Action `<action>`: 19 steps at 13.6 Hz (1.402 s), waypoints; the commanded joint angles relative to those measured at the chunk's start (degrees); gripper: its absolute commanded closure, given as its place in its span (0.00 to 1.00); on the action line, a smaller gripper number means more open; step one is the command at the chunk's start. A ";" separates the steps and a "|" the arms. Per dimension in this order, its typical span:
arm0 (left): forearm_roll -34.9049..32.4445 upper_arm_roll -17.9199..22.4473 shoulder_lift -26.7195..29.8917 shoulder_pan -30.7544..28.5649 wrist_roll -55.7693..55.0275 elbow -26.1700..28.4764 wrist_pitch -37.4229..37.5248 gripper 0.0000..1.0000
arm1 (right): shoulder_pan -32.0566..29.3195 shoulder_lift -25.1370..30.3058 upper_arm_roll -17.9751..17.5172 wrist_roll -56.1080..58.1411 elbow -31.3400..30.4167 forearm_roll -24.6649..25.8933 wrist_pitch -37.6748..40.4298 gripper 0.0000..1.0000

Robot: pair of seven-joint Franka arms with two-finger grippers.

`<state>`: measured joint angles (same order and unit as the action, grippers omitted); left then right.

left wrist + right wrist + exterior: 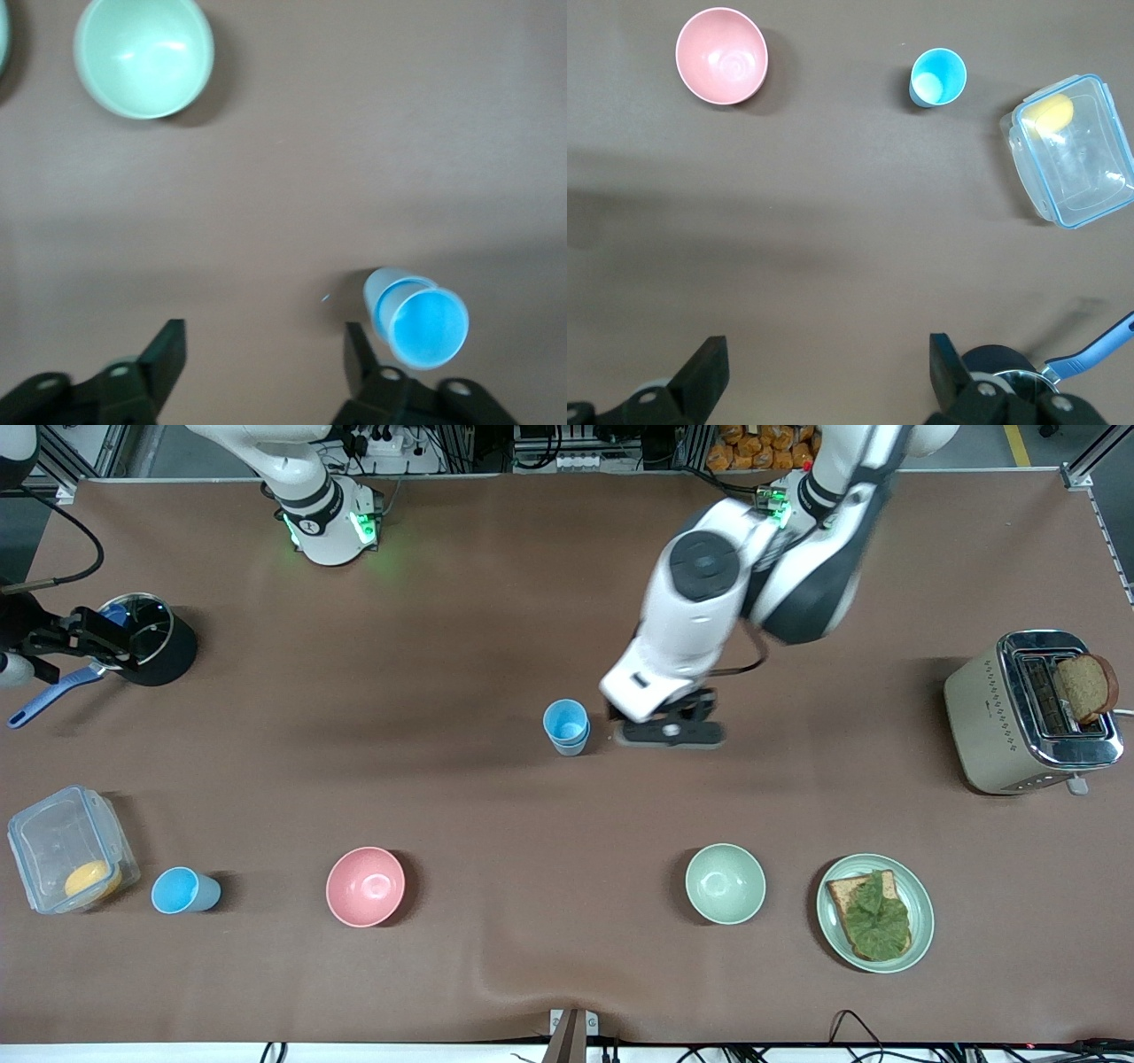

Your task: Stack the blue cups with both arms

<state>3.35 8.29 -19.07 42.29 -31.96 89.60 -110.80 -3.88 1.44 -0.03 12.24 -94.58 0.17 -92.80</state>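
Two blue cups (565,726) stand nested as one stack near the table's middle; the stack also shows in the left wrist view (416,319). My left gripper (669,732) hovers just beside the stack, toward the left arm's end. It is open (264,354) with nothing between its fingers, and the stack lies outside one finger (359,354). A single blue cup (184,890) (937,77) stands upright near the front camera, toward the right arm's end. My right gripper (89,638) (828,372) hangs open and empty beside the black pot.
A black pot (155,642) with a blue handle (49,695) sits at the right arm's end. A clear container (71,849) holding something yellow stands beside the single cup. Pink bowl (365,886), green bowl (725,883), sandwich plate (921,912) and toaster (1019,717) also stand here.
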 commanded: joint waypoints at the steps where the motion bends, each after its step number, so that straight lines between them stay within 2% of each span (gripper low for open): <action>1: -0.71 -2.74 6.48 -4.48 1.20 3.13 5.74 0.00 | -0.16 0.41 -0.24 -0.02 0.45 -0.78 0.87 0.00; 4: -1.24 -3.01 11.93 -10.10 3.03 3.30 10.24 0.00 | -0.25 0.41 -0.24 -0.02 0.45 -0.78 0.87 0.00; 8: -1.24 -3.10 19.49 -19.33 16.37 4.09 15.86 0.00 | -0.16 0.41 -0.24 -0.02 0.45 -0.78 0.87 0.00; 11: -1.42 -3.01 22.31 -25.05 23.60 4.61 20.26 0.00 | -0.16 0.41 -0.24 -0.02 0.45 -0.78 0.87 0.00; 16: -4.06 -3.01 26.71 -30.42 30.46 8.39 21.06 0.00 | -0.16 0.41 -0.24 -0.02 0.45 -0.78 0.96 0.00; 19: -4.14 -2.93 26.36 -31.04 30.56 8.22 22.82 0.00 | -0.16 0.41 -0.24 -0.02 0.45 -0.70 0.87 0.00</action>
<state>0.77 6.24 6.05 11.86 -2.13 96.52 -88.82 -3.88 1.44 -0.12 12.24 -94.50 0.17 -92.67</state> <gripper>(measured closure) 0.000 0.000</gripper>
